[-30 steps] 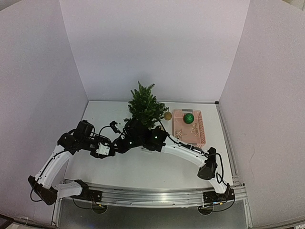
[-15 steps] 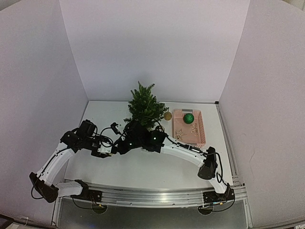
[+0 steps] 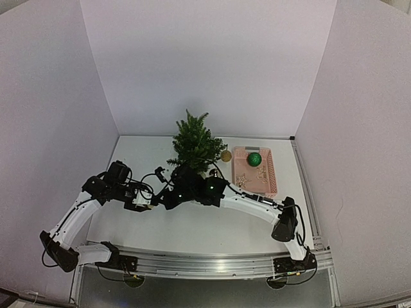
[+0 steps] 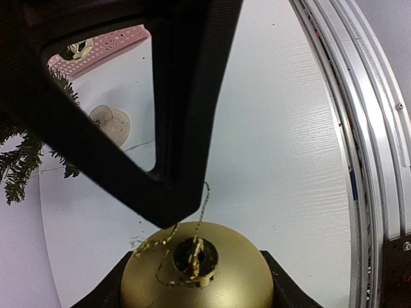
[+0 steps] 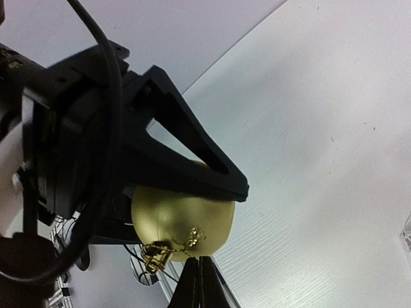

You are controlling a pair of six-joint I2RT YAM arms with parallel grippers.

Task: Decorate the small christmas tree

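The small christmas tree (image 3: 192, 145) stands at the back of the table, with a gold ornament (image 3: 226, 155) hanging at its right side. My two grippers meet just in front of it. My left gripper (image 3: 157, 183) is shut on a gold ball (image 4: 196, 266), its cap and gold thread loop (image 4: 200, 205) facing up. The ball also shows in the right wrist view (image 5: 183, 215). My right gripper (image 5: 198, 282) is shut, beside the thread loop above the ball. The ball itself is hidden in the top view.
A pink basket (image 3: 264, 174) right of the tree holds a green ball (image 3: 255, 159) and a pale star (image 3: 241, 180). Tree branches (image 4: 19, 163) and the tree's pale round base (image 4: 110, 120) lie left of the ball. The metal rail (image 4: 376, 160) runs along the near edge.
My left arm has shifted slightly right towards the tree, still holding the ball. My right arm has shifted slightly too, its gripper still at the left gripper.
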